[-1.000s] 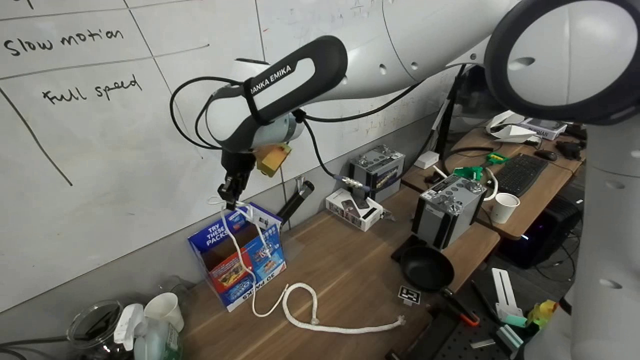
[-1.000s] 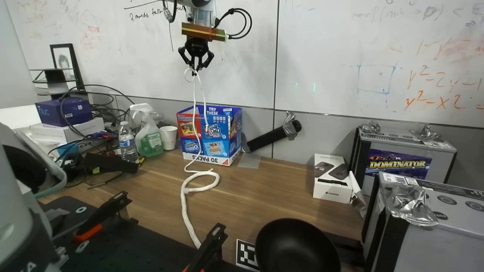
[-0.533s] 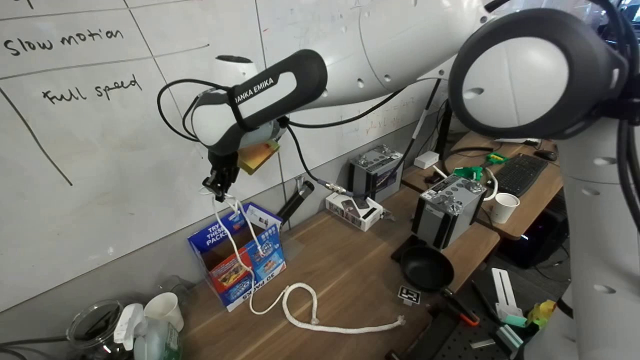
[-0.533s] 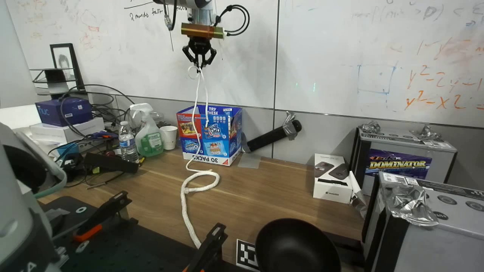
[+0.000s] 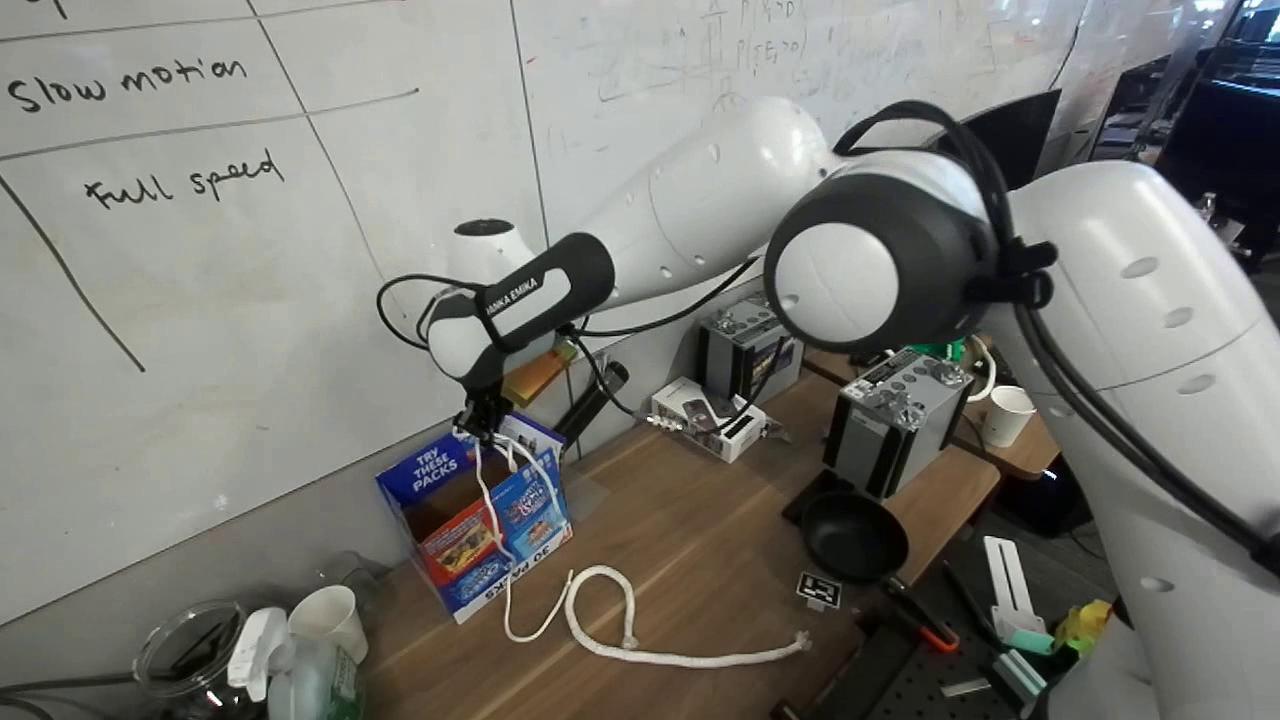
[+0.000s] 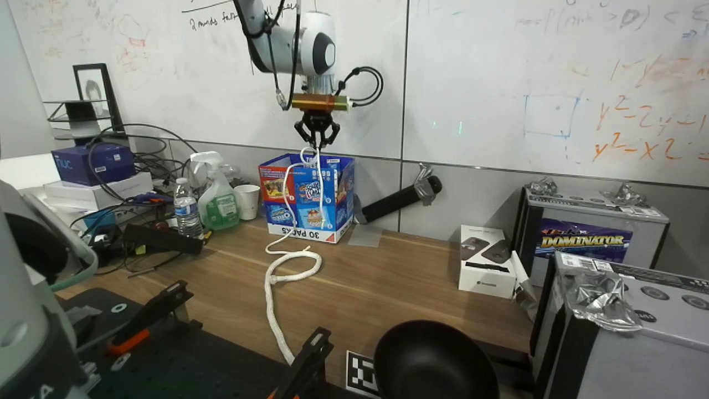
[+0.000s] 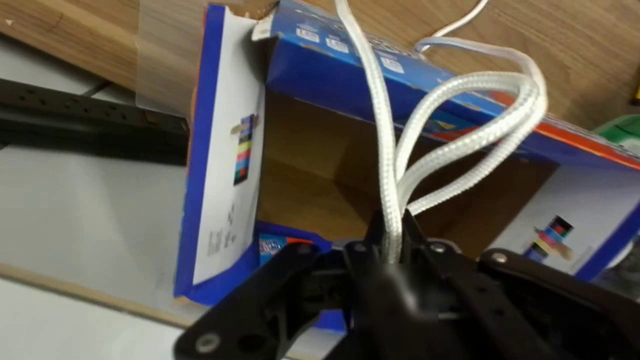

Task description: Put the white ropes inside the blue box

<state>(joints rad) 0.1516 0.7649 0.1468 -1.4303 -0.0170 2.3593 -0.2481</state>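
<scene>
A: What lies nearest?

B: In an exterior view, a round black frying pan (image 6: 435, 360), with a flat black-and-white patterned card (image 6: 361, 374) just beside it.

A: And past those?

B: The brown wooden table (image 6: 399, 293). On it lies the thick, soft white rope (image 6: 270, 302), curled into a loop, its tail stretching toward the near edge.

A: The other rope?

B: The thin, stringy white cord (image 6: 286, 191). Part of it touches the tabletop by the thick rope's loop; I can't tell whether the two are joined. From there it climbs in front of the upright, open-topped blue cardboard box (image 6: 306, 202), printed in red and white.

A: What holds it up?

B: The black two-fingered gripper (image 6: 317, 145): its fingers are pinched narrow on that cord, above the box. In the wrist view the cord's loops hang over the box's mouth and front wall, and in both exterior views a second strand dangles outside the printed face.

A: Beyond that?

B: A tilted black bar (image 6: 394, 203) with silver tape (image 6: 426, 191) near its upper end, just beside the box, and then the broad white whiteboard (image 6: 487, 83), marked with black and orange handwriting.
</scene>
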